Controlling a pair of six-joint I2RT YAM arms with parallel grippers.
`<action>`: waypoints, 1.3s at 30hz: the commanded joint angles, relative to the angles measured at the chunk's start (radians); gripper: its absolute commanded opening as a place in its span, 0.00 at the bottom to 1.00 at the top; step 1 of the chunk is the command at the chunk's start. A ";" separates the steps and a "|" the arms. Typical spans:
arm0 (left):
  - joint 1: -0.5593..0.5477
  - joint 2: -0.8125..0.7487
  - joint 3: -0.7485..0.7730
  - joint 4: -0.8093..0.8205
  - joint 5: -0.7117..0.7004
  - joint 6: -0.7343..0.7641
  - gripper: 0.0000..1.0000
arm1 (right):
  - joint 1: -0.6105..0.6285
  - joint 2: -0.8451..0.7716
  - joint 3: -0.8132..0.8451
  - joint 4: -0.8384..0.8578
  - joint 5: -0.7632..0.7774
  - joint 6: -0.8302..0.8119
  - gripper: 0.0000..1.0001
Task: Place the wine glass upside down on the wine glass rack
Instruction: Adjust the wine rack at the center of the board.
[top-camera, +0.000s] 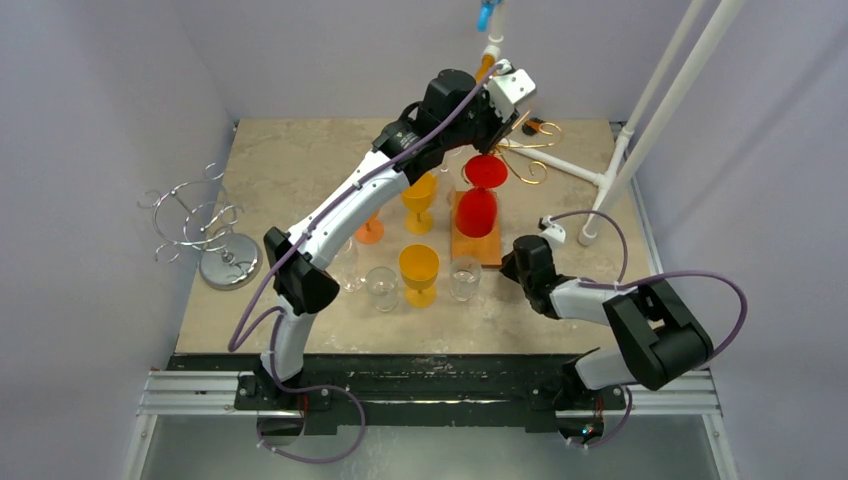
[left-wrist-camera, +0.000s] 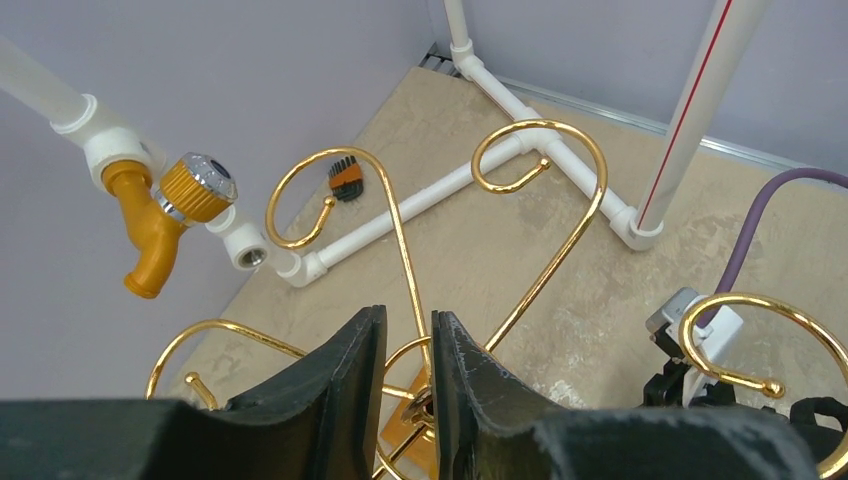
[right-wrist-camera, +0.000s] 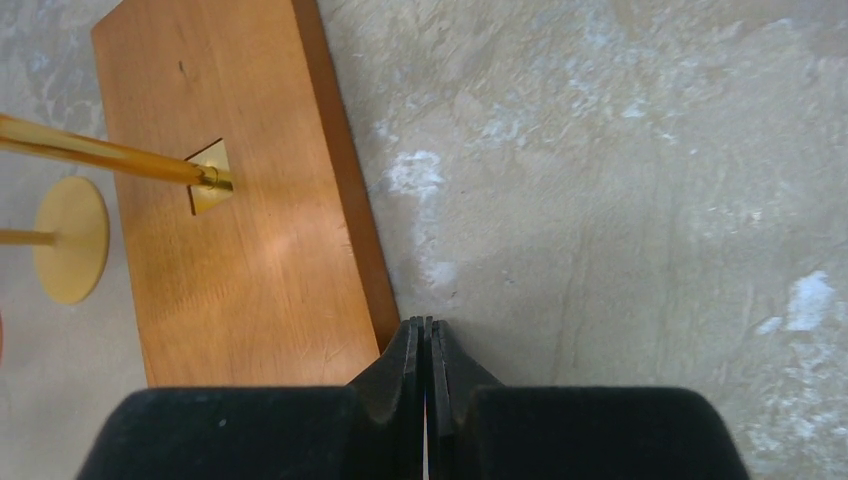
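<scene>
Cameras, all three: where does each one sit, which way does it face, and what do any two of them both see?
Top external: above and behind the robot, looking down on the table; both arms show whole.
Left wrist: high at the far side, looking across the hooks of the gold rack to the white pipes; left gripper in front, jaws slightly apart.
Right wrist: low, facing slantwise down at the wooden base; right gripper shut.
Shared: top external and right wrist both see the wooden base.

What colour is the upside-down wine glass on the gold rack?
Red; the wine glass shows best in the top external view.
</scene>
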 joint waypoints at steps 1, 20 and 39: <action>0.004 -0.047 -0.026 -0.012 0.001 0.006 0.26 | 0.061 0.020 0.028 0.002 -0.045 0.008 0.00; 0.008 -0.066 -0.063 -0.004 0.040 0.004 0.26 | 0.183 0.098 0.082 -0.010 0.008 0.058 0.00; -0.026 0.051 0.006 0.205 -0.163 0.044 0.26 | 0.183 0.070 0.052 -0.008 0.013 0.058 0.00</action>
